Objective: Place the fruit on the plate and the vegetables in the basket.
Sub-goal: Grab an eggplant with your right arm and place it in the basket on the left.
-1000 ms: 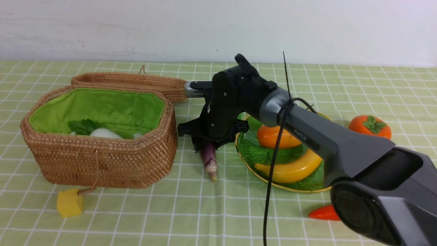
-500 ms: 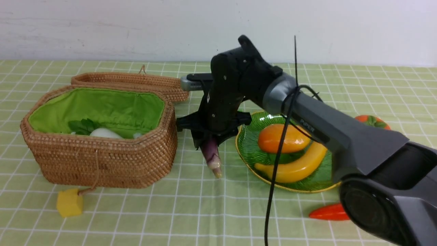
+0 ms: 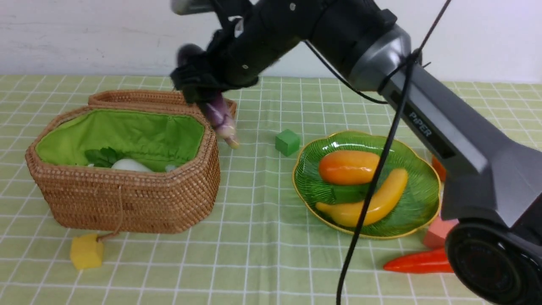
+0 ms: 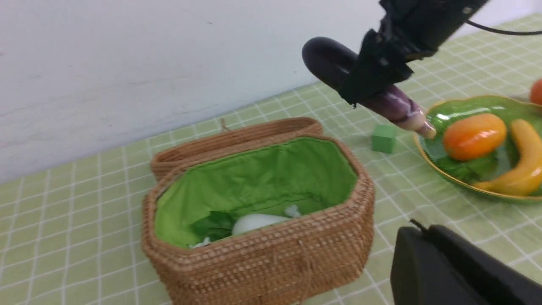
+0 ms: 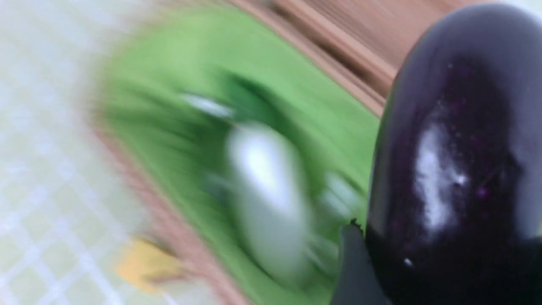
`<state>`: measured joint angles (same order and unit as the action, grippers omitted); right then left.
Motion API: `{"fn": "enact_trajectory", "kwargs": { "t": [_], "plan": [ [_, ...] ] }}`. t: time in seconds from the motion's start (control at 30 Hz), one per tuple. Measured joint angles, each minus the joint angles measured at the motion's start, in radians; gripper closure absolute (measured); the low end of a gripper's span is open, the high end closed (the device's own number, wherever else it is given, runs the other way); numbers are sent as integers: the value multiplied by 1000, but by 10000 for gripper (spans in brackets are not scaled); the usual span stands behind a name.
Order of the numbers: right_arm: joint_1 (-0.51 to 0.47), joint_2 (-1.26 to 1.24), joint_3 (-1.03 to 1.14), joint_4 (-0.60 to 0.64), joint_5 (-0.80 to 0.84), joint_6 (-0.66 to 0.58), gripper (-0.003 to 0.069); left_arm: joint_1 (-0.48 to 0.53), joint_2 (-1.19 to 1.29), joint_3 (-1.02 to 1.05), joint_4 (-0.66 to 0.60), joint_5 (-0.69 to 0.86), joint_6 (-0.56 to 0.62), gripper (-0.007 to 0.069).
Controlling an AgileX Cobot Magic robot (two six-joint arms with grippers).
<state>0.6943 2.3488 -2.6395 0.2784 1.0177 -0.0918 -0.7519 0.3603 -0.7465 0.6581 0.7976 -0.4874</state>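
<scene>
Beyond, pale wall [image 3: 127,38] behind a green, white-gridded tabletop cloth [image 3: 250,262].

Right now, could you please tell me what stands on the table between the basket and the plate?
A green cube, nearer the plate than the basket, in the front view.

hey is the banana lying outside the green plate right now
No, the banana lies inside the green plate, next to the mango.
</scene>
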Motion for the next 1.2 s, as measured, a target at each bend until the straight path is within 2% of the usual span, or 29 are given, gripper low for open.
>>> {"fn": "enact_trajectory", "kwargs": {
  "t": [0.13,0.3,0.77,0.97,1.03,1.1,1.13,1.2],
  "plan": [
    [52,8,0,131,-148,-202,261,0,0,-2,147,56,-167,634],
    [79,37,-1,226,-269,-366,261,0,0,-2,194,110,-231,634],
    [82,123,-1,254,-373,-451,261,0,0,-2,149,124,-235,631],
    [83,153,-1,193,-384,-498,257,0,0,-2,149,124,-235,627],
    [83,155,-1,156,-396,-497,211,0,0,-2,149,124,-235,627],
    [83,155,-1,113,-396,-484,129,0,0,-2,149,124,-235,627],
    [82,155,-1,83,-395,-474,63,0,0,-2,149,124,-235,627],
    [80,152,-1,33,-380,-452,6,0,0,-2,149,124,-235,627]
  ]
}}
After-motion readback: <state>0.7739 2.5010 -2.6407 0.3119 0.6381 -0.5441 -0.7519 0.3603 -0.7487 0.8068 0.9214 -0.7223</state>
